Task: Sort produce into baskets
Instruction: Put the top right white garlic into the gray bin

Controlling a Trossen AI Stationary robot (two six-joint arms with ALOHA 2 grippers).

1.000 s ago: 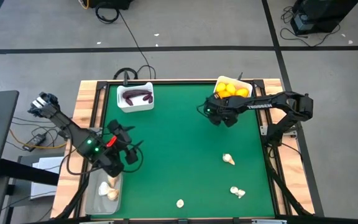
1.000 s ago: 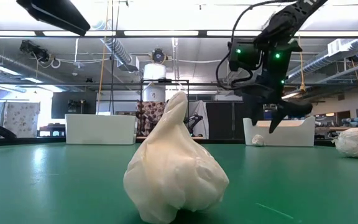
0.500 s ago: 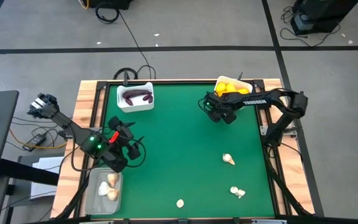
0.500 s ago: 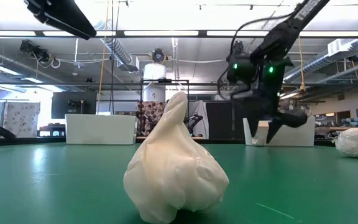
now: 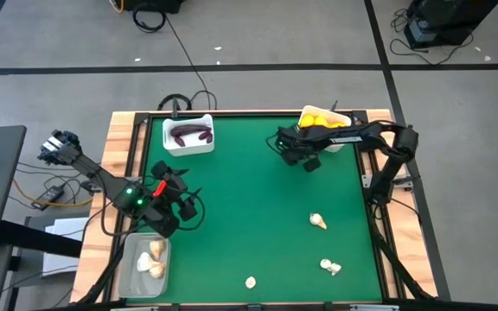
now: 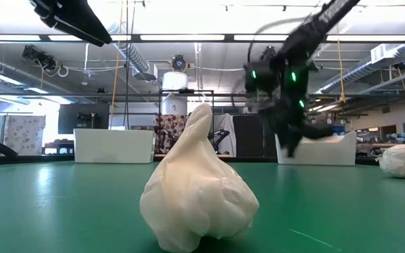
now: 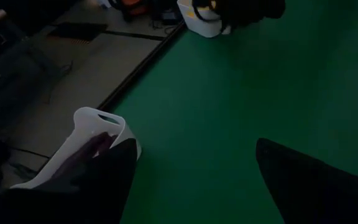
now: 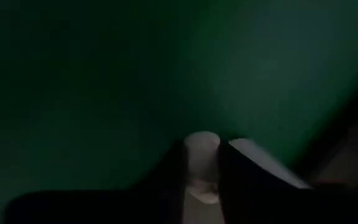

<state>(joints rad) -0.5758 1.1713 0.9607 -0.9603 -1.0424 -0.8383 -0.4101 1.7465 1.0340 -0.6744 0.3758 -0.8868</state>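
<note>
My left gripper (image 5: 182, 206) is open and empty over the table's left side, just beyond the clear basket (image 5: 145, 266), which holds garlic bulbs. Its fingers stand wide apart in the left wrist view (image 7: 191, 180). My right gripper (image 5: 294, 154) hovers nearly closed and empty above the table (image 6: 308, 139), left of the white basket of yellow citrus (image 5: 322, 125). A white basket with purple eggplants (image 5: 188, 134) stands at the far left. Three garlic bulbs lie on the green mat: one right of centre (image 5: 318, 222), one near right (image 5: 330, 267), one at the near edge (image 5: 251, 282), large in the low view (image 6: 199, 186).
The green mat (image 5: 249, 199) lies bare between the two arms. Wooden borders run along the table's left edge (image 5: 121, 155) and right edge. Cables lie on the floor behind the table. The low view shows the room's shelves and lights beyond the far edge.
My right gripper has hardly moved from beside the citrus basket, staying above the mat. My left gripper has drawn a little toward the far edge, away from the clear basket.
</note>
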